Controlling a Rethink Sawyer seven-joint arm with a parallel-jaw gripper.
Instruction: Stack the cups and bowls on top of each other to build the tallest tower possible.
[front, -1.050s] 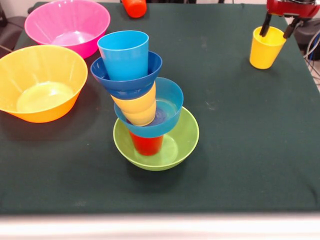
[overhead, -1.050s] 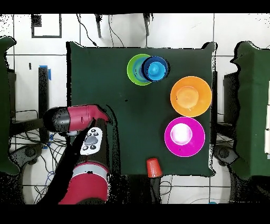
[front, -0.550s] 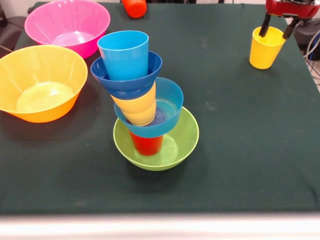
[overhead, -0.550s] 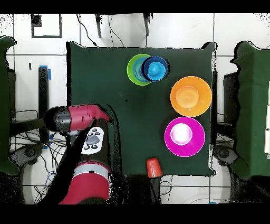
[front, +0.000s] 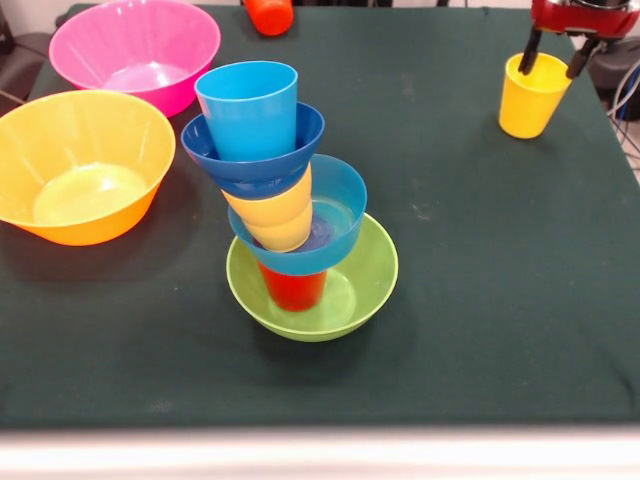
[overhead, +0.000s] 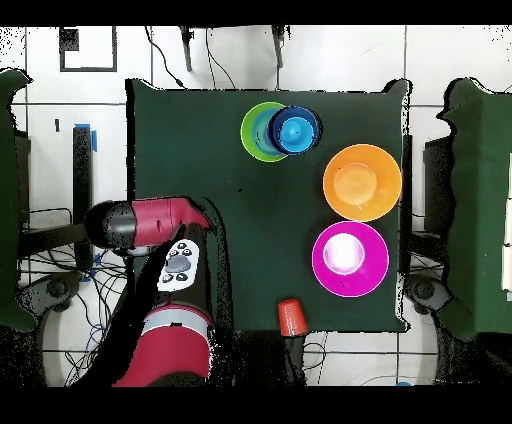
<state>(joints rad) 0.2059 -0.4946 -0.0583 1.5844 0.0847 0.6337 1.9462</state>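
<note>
I see my gripper (front: 557, 53) at the top edge of the front view, its two black fingers spread to either side of the rim of the free yellow cup (front: 531, 95), one finger (front: 530, 50) dipping at the rim's left and the other at its right. The jaws stand apart; whether they press the rim I cannot tell. That cup stands upright on the dark green table (front: 480, 300), directly under the gripper.

Well away from the gripper, toward the table's middle, stands the tower (front: 290, 200): the green bowl (front: 360, 290) at the bottom, a red cup (front: 295, 290) in it, then a light blue bowl (front: 345, 215), a yellow cup (front: 275, 215), a dark blue bowl (front: 250, 165) and a light blue cup (front: 248, 108) on top, the column leaning away from the gripper. Beyond it sit the yellow-orange bowl (front: 80, 165) and the pink bowl (front: 135, 50), both apart from the tower. An orange cup (front: 270, 14) lies at the far edge.

From overhead, the table stands on a white tiled floor (overhead: 340, 55), with cables (overhead: 60, 290) beside the arm (overhead: 150, 222).
</note>
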